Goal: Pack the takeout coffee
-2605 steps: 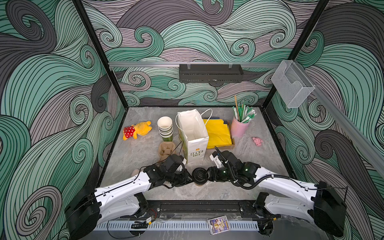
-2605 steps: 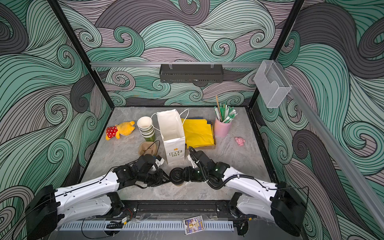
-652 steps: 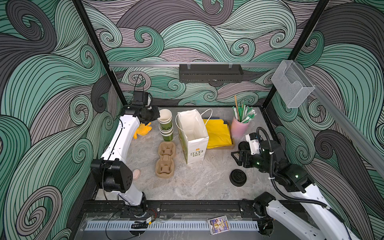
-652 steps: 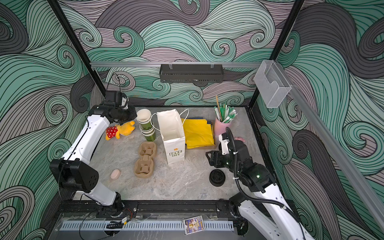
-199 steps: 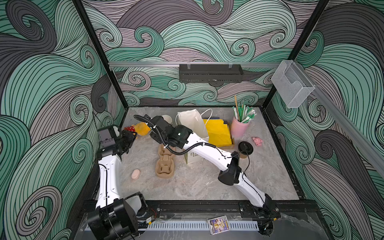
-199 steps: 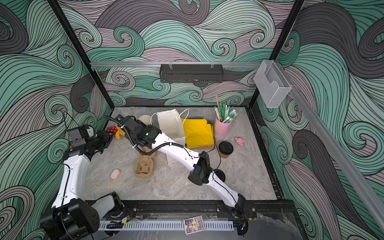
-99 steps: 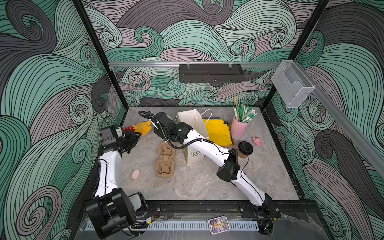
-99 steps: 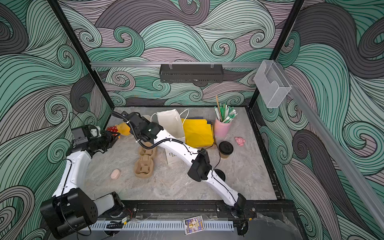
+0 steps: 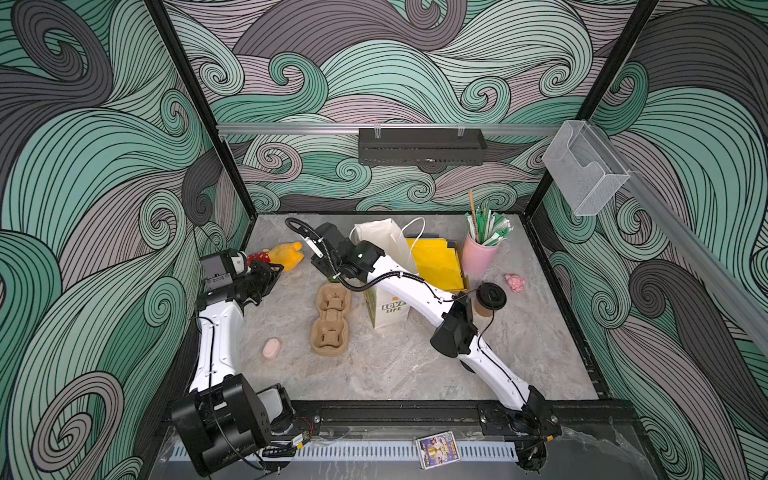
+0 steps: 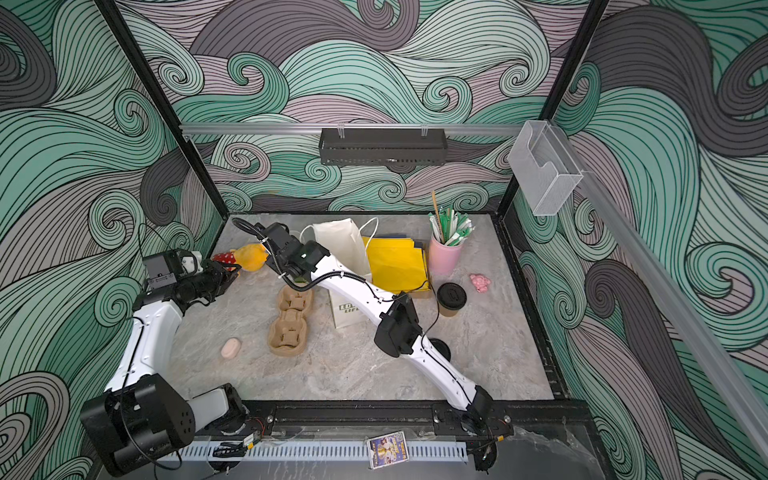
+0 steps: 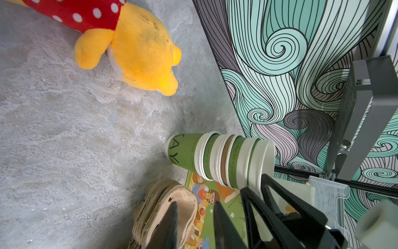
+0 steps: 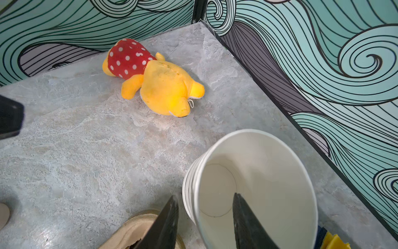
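Coffee cup [image 9: 490, 298] beside the paper bag [image 9: 384, 243]: likely light, crushable; grip its tan body gently. Your right gripper [image 12: 205, 195], jaws apart, straddles the rim of the lidless stack [image 12: 269, 172].

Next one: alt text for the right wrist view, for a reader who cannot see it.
The right gripper sets its open jaws astride the rim of a stack of lidless paper cups, one jaw inside the white top cup, one outside. Beyond, a yellow plush bear lies on the grey table.
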{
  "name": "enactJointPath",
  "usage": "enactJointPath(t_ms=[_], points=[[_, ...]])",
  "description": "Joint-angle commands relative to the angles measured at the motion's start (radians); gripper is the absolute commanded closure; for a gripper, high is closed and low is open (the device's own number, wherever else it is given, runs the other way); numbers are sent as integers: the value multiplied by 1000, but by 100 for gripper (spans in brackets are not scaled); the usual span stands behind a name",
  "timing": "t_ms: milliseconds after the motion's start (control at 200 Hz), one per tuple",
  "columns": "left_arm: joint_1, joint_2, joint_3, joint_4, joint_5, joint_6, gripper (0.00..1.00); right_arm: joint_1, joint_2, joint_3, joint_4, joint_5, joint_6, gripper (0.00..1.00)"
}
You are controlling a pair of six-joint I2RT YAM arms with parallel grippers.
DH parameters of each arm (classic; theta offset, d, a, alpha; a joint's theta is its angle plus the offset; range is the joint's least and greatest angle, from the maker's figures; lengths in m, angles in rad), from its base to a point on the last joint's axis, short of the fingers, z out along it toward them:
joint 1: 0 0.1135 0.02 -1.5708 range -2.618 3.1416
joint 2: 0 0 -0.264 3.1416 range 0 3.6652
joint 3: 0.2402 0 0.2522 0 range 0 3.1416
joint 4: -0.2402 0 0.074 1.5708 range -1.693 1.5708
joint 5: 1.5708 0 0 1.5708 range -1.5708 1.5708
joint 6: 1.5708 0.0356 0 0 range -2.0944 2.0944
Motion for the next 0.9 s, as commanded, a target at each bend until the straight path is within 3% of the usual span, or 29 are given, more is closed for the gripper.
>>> enactJointPath(t_ms=[0,260,896], points=[[1,12,30,16,18,18,69,-6,11,21,-4,-29,4,61],[-2,16,33,18,18,17,70,-7,1,21,0,-46,5,74],[-54,28,39,31,19,20,71,-10,-40,18,-12,-85,22,93]])
